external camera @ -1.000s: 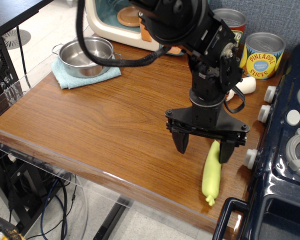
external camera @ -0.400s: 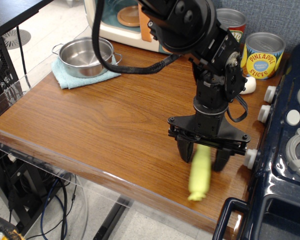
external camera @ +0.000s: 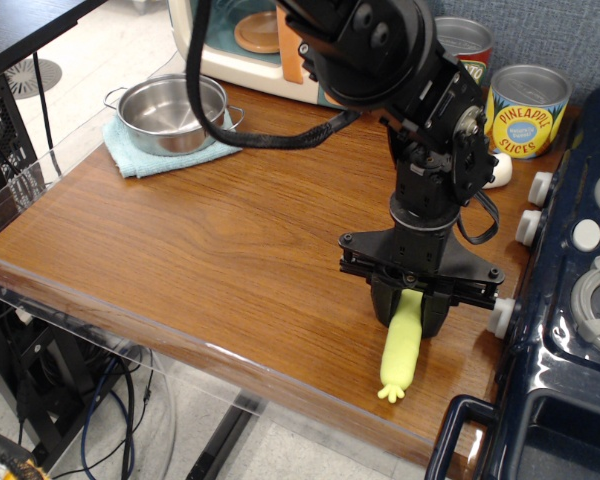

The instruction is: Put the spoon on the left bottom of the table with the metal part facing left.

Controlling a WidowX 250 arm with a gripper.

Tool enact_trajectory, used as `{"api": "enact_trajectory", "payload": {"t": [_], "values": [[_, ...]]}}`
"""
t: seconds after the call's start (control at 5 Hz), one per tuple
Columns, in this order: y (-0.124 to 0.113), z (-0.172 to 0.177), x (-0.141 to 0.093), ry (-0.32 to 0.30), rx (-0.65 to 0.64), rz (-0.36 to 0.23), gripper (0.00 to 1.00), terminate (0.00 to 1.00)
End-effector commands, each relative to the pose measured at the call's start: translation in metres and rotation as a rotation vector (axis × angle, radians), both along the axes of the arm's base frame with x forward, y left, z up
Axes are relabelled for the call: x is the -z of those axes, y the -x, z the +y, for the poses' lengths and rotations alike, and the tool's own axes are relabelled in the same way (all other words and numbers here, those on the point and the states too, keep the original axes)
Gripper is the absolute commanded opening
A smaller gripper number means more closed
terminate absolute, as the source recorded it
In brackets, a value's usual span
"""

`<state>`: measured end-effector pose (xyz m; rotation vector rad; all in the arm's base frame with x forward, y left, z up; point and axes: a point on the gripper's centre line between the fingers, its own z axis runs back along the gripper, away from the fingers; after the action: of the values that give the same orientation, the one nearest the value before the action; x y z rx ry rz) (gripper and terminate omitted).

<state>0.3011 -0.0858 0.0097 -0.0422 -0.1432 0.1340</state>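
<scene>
Spoon (external camera: 401, 352): metal part hidden behind gripper (external camera: 411, 312), only handle showed. Blue stove (external camera: 570, 300): cut off at right edge. Rear red can (external camera: 468, 42): mostly covered by arm.

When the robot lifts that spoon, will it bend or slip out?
Probably no bending: the spoon's thick plastic handle looks stiff. It might swing or slip a little, since the gripper pinches only the upper end and the smooth, rounded handle sticks out free. It looks light.
</scene>
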Motion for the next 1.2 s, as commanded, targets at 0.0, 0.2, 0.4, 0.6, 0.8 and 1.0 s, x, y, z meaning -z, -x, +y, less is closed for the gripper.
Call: {"api": "enact_trajectory", "payload": {"t": [0.0,0.2,0.4,0.6,0.8,1.0], "values": [[0.003,0.020,-0.026,0.034,-0.055,-0.054,0.00,0.00],[0.002,0.036,-0.052,0.092,-0.137,-0.098,0.00,0.00],[-0.001,0.059,-0.078,0.151,-0.269,-0.122,0.00,0.00],[0.002,0.095,-0.097,0.189,-0.491,-0.153,0.00,0.00],[0.005,0.134,-0.100,0.186,-0.724,-0.191,0.00,0.00],[0.008,0.163,-0.100,0.208,-0.925,-0.221,0.00,0.00]]}}
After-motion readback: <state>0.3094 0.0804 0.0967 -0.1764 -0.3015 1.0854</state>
